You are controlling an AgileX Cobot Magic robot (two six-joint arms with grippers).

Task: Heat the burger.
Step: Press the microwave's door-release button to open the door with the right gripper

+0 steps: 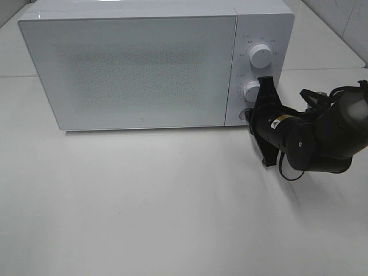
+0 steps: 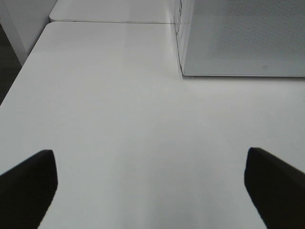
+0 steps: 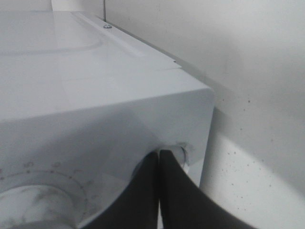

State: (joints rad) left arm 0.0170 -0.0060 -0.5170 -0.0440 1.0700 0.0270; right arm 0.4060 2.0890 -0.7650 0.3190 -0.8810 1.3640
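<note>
White box-shaped microwave (image 1: 144,69), dotted glass door shut, interior hidden; burger's whereabouts impossible to tell. Black right gripper (image 3: 159,155) pressed together at microwave's lowest round button (image 3: 185,151), partly covered. Black left gripper (image 2: 150,160) spread wide, fingertips cut off.

Table (image 1: 144,201): white top, noted as smooth and matt, with a faint sheen under the light. Microwave (image 1: 155,66): white casing recorded as smooth and satin; metal or plastic cannot be told. Door (image 1: 86,103): faced with a glossy pane, with a fine dotted mesh seen behind it. Upper knob (image 1: 260,56) and lower knob (image 1: 252,90): white, smooth, plastic in look. Right gripper (image 3: 159,153) and left gripper (image 2: 150,155): fingers seen as matt black. Right arm (image 1: 322,138): black housing, slightly glossy.
</note>
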